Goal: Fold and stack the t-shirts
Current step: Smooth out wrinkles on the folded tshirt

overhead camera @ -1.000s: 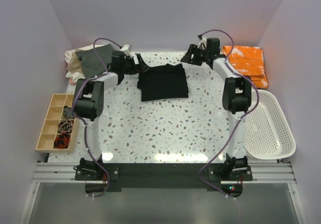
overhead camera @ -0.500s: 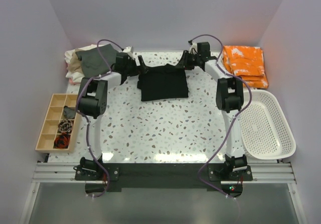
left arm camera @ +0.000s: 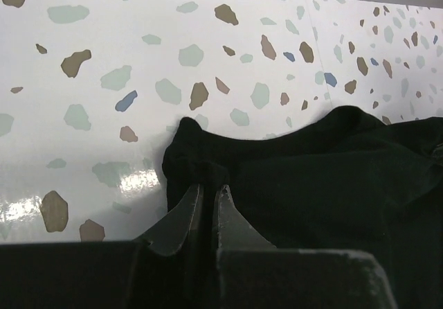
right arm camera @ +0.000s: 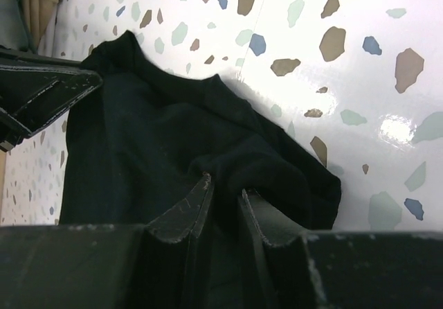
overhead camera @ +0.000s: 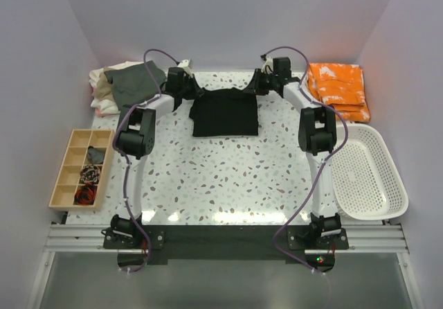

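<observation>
A pile of folded shirts (overhead camera: pixel 119 87) sits at the far left corner of the table (overhead camera: pixel 228 177). Next to it, the left gripper (left arm camera: pixel 208 192) is squeezed tight on the far left corner of the black t-shirt (overhead camera: pixel 225 113), which lies flat at the back. The right gripper (right arm camera: pixel 225 190) pinches its far right corner.

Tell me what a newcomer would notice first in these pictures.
A black t-shirt lies at the far middle of the speckled table, with the left gripper and right gripper each pinching one of its far corners. A bright orange cloth stack sits at the far right, beyond a white basket.
</observation>
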Robot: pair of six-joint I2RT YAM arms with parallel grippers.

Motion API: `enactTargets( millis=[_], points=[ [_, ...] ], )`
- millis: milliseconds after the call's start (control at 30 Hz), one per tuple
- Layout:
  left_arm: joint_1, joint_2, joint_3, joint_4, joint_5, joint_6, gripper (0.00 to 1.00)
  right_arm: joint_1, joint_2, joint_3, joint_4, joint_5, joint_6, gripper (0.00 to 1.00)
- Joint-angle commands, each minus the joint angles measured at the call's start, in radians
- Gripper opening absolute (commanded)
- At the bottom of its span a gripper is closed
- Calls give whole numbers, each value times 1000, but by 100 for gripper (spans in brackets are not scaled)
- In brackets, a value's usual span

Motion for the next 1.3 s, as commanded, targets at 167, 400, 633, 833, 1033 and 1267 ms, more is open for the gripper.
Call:
enactTargets(
  millis=[167, 400, 633, 833, 1033, 1267],
  points=[
    [92, -61, -129, 105, 59, -31, 0, -81, -18, 4, 53, 71, 28, 16],
    [120, -54, -143, 157, 118, -42, 0, -104, 27, 54, 66, 64, 61, 34],
    [120, -84, -152, 234, 181, -62, 100, -104, -51, -47, 155, 19, 69, 55],
    [120, -106, -158, 237, 207, -60, 100, -95, -111, -100, 154, -70, 94, 56],
    [114, -123, -225, 265, 237, -83, 100, -44, -125, -137, 128, -107, 74, 57],
    [95, -140, -304, 275, 235, -80, 100, 26, -145, -213, 105, -90, 40, 56]
  ],
)
